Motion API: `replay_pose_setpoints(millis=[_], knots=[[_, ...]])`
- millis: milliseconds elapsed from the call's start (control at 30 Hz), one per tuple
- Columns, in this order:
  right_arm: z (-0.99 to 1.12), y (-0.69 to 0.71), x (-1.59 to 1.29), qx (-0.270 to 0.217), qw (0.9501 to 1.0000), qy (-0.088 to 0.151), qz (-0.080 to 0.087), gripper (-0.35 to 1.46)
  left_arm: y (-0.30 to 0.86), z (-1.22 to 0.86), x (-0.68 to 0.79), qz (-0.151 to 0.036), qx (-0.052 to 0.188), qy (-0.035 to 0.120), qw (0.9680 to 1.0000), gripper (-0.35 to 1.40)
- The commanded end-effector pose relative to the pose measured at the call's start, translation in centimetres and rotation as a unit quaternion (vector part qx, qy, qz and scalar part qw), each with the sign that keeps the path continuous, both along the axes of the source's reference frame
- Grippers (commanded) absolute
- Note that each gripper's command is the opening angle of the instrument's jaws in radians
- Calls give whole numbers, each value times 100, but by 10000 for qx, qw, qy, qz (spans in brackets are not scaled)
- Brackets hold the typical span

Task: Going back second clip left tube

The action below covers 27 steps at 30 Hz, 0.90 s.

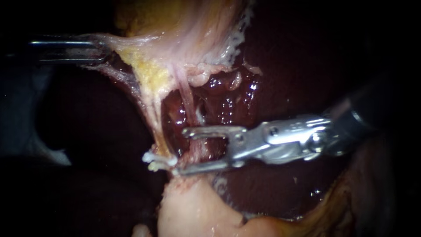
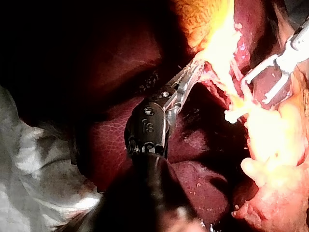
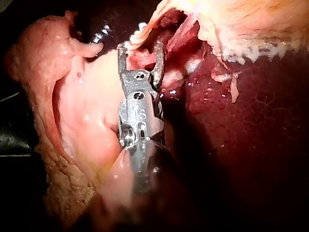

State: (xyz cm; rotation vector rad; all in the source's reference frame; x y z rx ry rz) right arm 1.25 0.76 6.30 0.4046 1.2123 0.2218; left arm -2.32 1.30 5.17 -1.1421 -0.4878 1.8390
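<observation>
While the dark liver (image 1: 307,66) backs it all and the left instrument (image 1: 101,52) clamps the gallbladder (image 1: 175,30) taut, the right instrument (image 1: 180,151) gapes, jaws wide open astride a pink tube. Best to withdraw straight along the shaft, I'd say. The lower jaw lies just beside the left tube (image 1: 151,118) and its white clip (image 1: 153,159).

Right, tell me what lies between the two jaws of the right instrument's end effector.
In the endoscope view, a pinkish tube crosses the gap between the open jaws of the right instrument, with dark red liver behind it.
</observation>
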Motion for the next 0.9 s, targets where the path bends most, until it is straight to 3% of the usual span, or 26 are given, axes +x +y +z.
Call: replay_pose_setpoints(millis=[33, 200, 433, 633, 900], knots=[[-2, 1, -9, -44, 10000, 4, -19, 50, 0, 0, 0, 3, -1, -3, 10000, -35], [-10, 9, -53, -259, 9996, 28, -97, 50, 0, 0, 0, 3, -1, -3, 10000, -35], [-20, 20, -95, -380, 9992, -89, 8, 50, 0, 0, -1, 1, -2, -1, 10000, -35], [-22, 22, -99, -393, 9992, -110, 26, 50, -1, 3, -6, -14, -12, 10, 10000, -35], [-23, 21, -99, -394, 9992, -111, 27, 50, -11, 25, -36, -25, -59, -2, 10000, -35]])
